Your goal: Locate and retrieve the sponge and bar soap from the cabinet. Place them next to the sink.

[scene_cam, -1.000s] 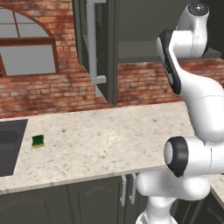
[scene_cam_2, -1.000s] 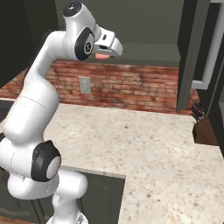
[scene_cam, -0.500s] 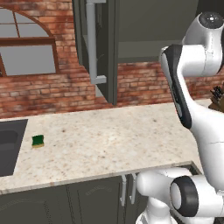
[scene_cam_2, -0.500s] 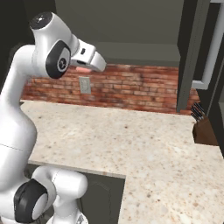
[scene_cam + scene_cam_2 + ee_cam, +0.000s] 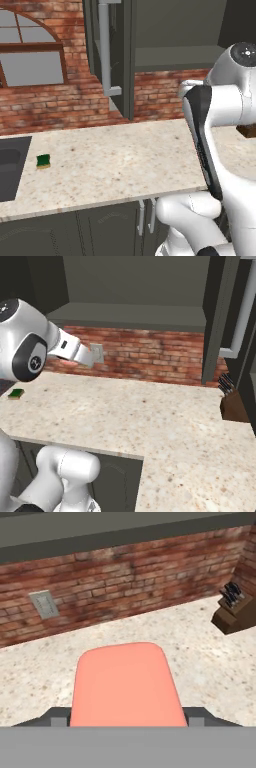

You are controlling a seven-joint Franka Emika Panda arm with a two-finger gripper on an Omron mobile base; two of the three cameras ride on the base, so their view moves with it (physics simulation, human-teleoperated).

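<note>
One salmon-pink rounded bar soap [image 5: 127, 684] sits clamped in my gripper [image 5: 127, 718], its flat face toward my hand camera, with dark finger tips [image 5: 55, 717] showing on either side. Beyond it lie the speckled beige counter [image 5: 200, 647], a red brick wall [image 5: 140, 577] with a grey outlet plate [image 5: 44, 604], and a dark wooden knife block [image 5: 232, 612]. My green-and-yellow sponge [image 5: 43, 161] rests on the counter just beside the dark sink basin [image 5: 11, 167]. My tall grey-green cabinet [image 5: 150, 35] stands open above.
</note>
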